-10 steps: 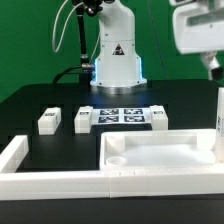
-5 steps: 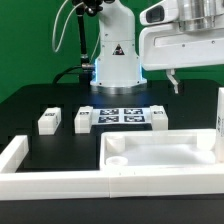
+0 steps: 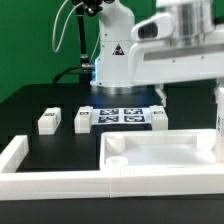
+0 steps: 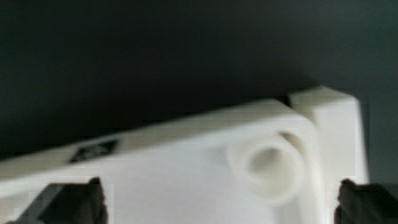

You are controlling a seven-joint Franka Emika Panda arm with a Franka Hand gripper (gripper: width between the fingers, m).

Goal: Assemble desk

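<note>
The white desk tabletop lies flat at the front right, rim up, with a round corner hole near its left end. Three white tagged legs lie on the black table: two at the left and one right of the marker board. Another leg stands upright at the right edge. My gripper hangs blurred above the back of the tabletop, holding nothing. In the wrist view the tabletop corner and its round hole lie below my open gripper, with both dark fingertips apart.
The marker board lies in front of the robot base. A long low white border wall runs along the front and up the left side. Black cables hang at the back left.
The arm has swung from the exterior view's upper right toward the left and lower, over the back of the tabletop. The parts have not moved.
</note>
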